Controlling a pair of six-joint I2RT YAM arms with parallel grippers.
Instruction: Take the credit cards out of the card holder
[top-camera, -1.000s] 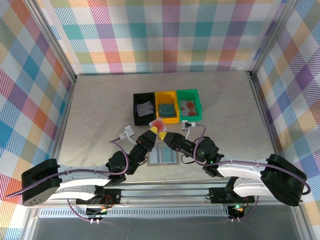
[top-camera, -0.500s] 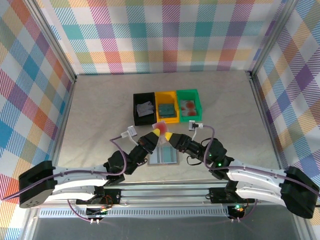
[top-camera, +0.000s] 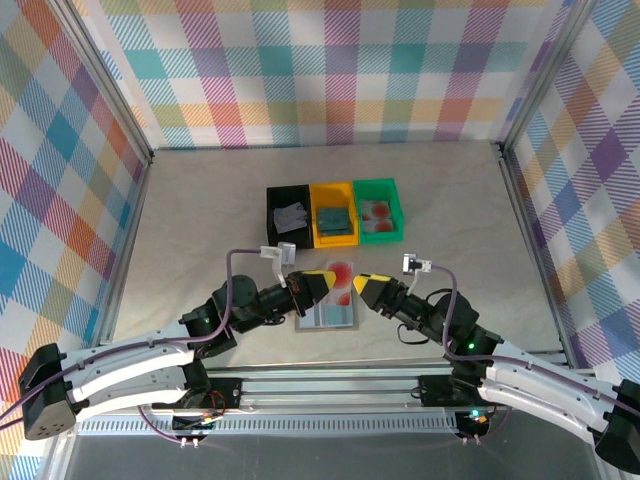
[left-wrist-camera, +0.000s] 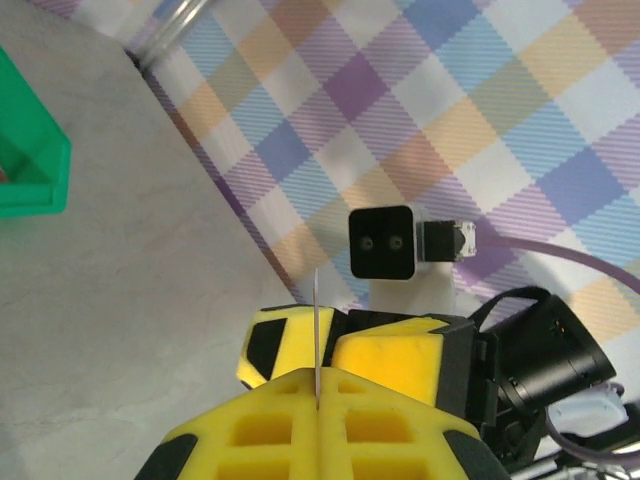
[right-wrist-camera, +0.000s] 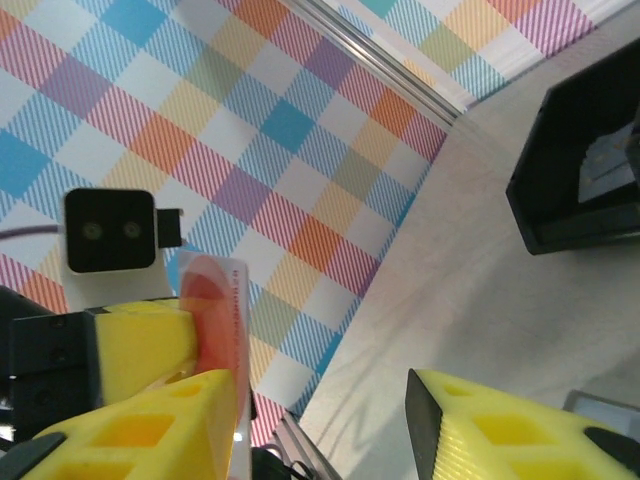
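Evidently, one thin reddish-pink plastic credit card (top-camera: 343, 279) is held high above the small flat grey folding card holder (top-camera: 327, 314).
The card is pinched between the closed yellow pads of the left gripper (top-camera: 328, 281), at twelve o'clock of the holder, which lies open on the pale table (top-camera: 200, 220). The right gripper (top-camera: 366, 286) is seen at three o'clock of the card, jaws apart and empty. The card is judged light, stiff yet springy, and slick; it is best clamped across its flat faces near a short edge, lest it swivel or slip.
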